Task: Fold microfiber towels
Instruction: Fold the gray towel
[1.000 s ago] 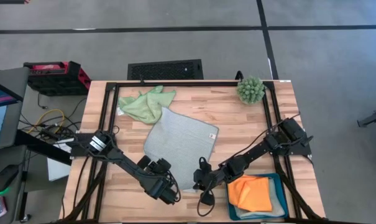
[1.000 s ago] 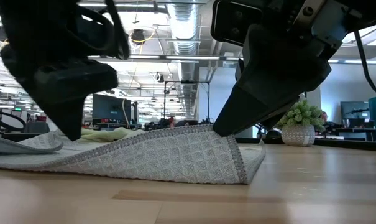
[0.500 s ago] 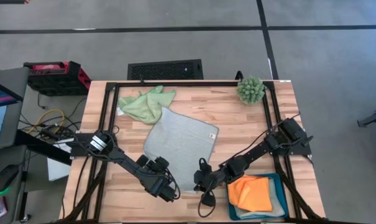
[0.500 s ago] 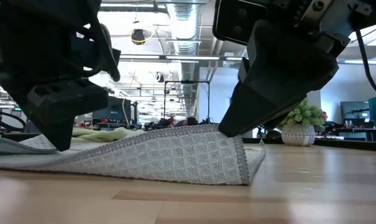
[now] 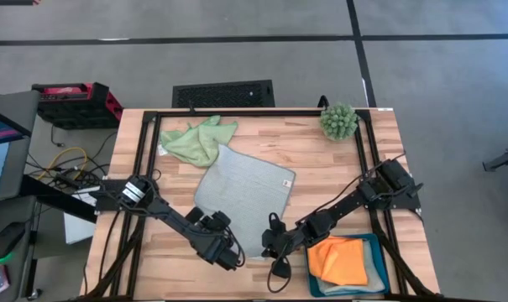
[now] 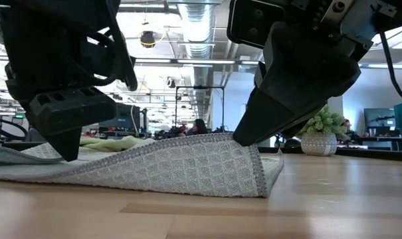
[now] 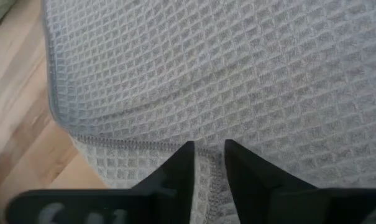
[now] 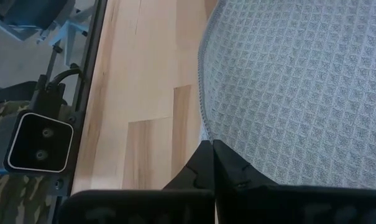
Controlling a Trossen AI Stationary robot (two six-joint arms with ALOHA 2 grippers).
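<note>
Claws on the near hem: the left claw (image 7: 207, 163) closes in, the right claw (image 8: 211, 155) already grasps.

Our left claw has narrowed its fingers around the near edge of the blue-grey towel (image 5: 241, 195), which a second ago it straddled wide; whether it grips yet we cannot tell. Our right claw stays clenched on the neighbouring corner, lifted off the surface (image 5: 321, 168). We judge the fold ready to begin. We count two claws, one spread towel, one orange towel (image 5: 342, 256) in one teal tray (image 5: 378, 248), one crumpled green towel (image 5: 195, 138), one plant (image 5: 338, 121).
</note>
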